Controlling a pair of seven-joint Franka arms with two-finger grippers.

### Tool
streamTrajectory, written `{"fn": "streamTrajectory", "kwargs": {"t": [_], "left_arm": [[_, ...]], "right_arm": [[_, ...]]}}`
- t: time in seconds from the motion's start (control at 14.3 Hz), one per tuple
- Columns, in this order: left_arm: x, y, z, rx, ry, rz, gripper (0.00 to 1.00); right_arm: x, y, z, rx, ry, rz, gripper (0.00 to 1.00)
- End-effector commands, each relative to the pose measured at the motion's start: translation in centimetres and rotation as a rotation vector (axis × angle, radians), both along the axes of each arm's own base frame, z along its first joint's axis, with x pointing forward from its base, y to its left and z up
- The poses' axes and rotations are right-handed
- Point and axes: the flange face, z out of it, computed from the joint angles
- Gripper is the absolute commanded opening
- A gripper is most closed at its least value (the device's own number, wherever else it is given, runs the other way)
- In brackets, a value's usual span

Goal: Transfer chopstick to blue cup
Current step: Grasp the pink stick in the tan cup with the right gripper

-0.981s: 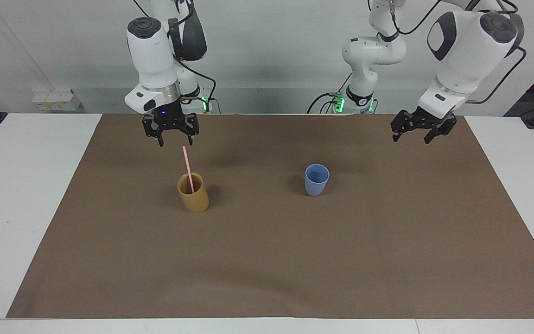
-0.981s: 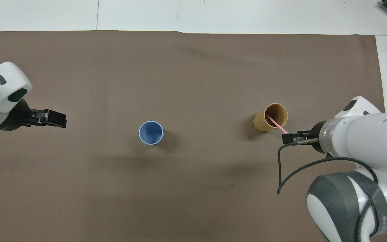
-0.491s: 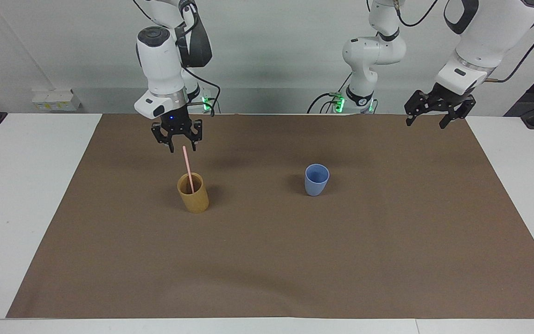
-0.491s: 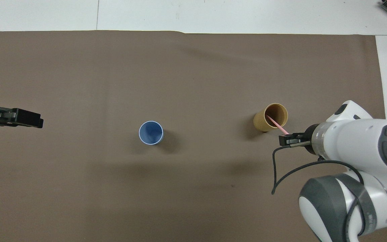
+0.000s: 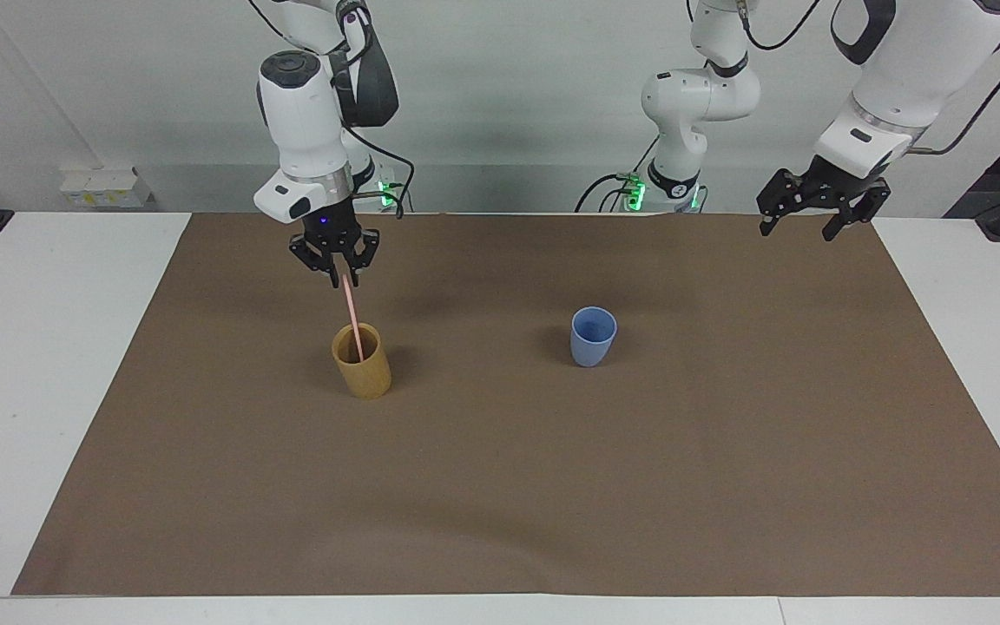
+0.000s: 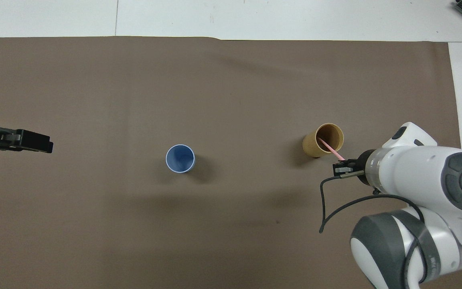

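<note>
The right gripper (image 5: pixel 343 279) sits right at the top end of the thin, straight, pale pink chopstick (image 5: pixel 351 317), fingers drawn in narrow around the tip. From the facing view it looks pinched between them, though I can't swear the pads are fully pressing yet. From overhead the same gripper (image 6: pixel 341 165) meets the stick's upper end (image 6: pixel 331 149) just off the rim of the cup it stands in. The chopstick's lower end is inside a tan, wood-coloured cylindrical cup (image 5: pixel 362 361), and it leans back toward the robots with its top poking well above the rim. That tan cup (image 6: pixel 324 140) stands upright on the brown paper mat (image 5: pixel 509 469) toward the right arm's end of the table. The small light-blue plastic cup (image 5: pixel 593 336), no handle, tapering toward the base, is also upright on the mat, roughly mid-table, well apart from the tan one and about level with it. Looking down into the blue cup (image 6: pixel 180 158), there's only its own blue bottom. The left gripper (image 5: pixel 812 217) hangs up in the air over the mat's edge at the left arm's end, fingers spread wide, holding nothing, just waiting. The mat lies on a white table (image 5: pixel 49 365).
</note>
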Motion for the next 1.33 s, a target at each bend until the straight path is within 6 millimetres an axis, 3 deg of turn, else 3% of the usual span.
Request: {"fn": "streamTrajectory", "kwargs": {"t": [0.0, 0.21, 0.42, 0.63, 0.98, 1.26], "left_arm": [[-0.1, 0.0, 0.3, 0.014, 0.010, -0.011, 1.00], [-0.1, -0.2, 0.3, 0.014, 0.010, -0.014, 1.00], [-0.1, 0.1, 0.3, 0.016, 0.013, -0.012, 1.00], [-0.4, 0.2, 0.1, 0.021, 0.037, -0.016, 1.00], [-0.8, 0.5, -0.1, 0.045, 0.072, -0.034, 1.00], [-0.5, 0.5, 0.3, 0.058, 0.058, -0.061, 1.00]], "right_arm": [[-0.4, -0.3, -0.2, 0.014, 0.000, 0.017, 0.10], [-0.4, -0.3, -0.2, 0.013, 0.003, 0.016, 0.00], [0.1, -0.2, 0.1, 0.018, -0.003, 0.010, 0.00], [1.3, 0.0, 1.9, 0.022, -0.001, 0.004, 0.00], [3.2, 0.2, 7.1, 0.076, 0.044, -0.027, 0.00], [3.2, 0.0, 12.2, 0.070, 0.082, -0.028, 0.00]]}}
